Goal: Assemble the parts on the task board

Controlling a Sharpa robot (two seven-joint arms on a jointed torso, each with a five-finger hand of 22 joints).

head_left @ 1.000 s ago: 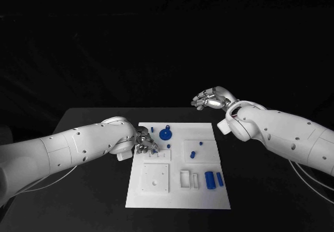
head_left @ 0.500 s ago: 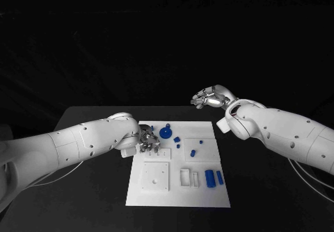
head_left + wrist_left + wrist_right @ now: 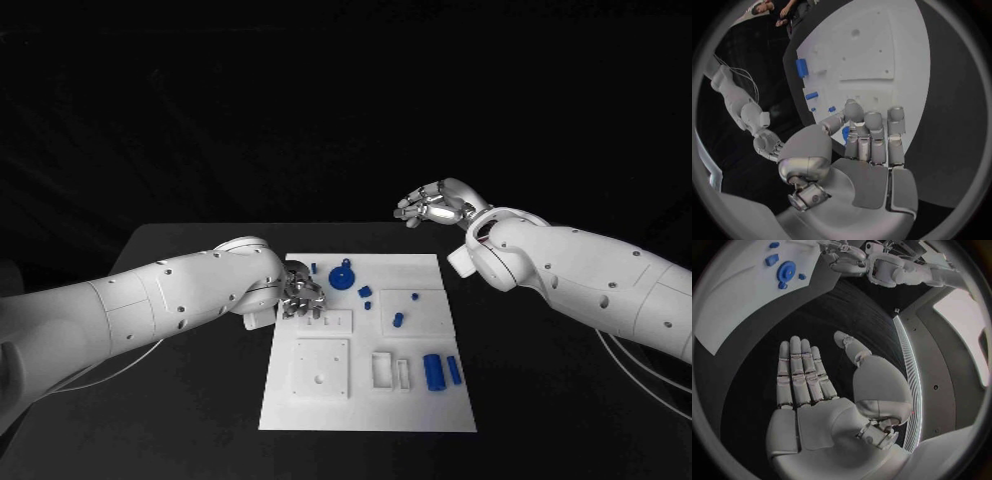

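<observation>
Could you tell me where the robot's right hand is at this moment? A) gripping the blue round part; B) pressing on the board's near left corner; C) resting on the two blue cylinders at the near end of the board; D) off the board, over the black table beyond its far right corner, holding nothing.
D: the right hand hangs beyond the task board, fingers spread and holding nothing in the right wrist view.

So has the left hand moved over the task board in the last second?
No, not noticeably. The left hand sat by the task board's left edge a second ago; it is still in about the same spot, near the strip with the small pegs.
</observation>
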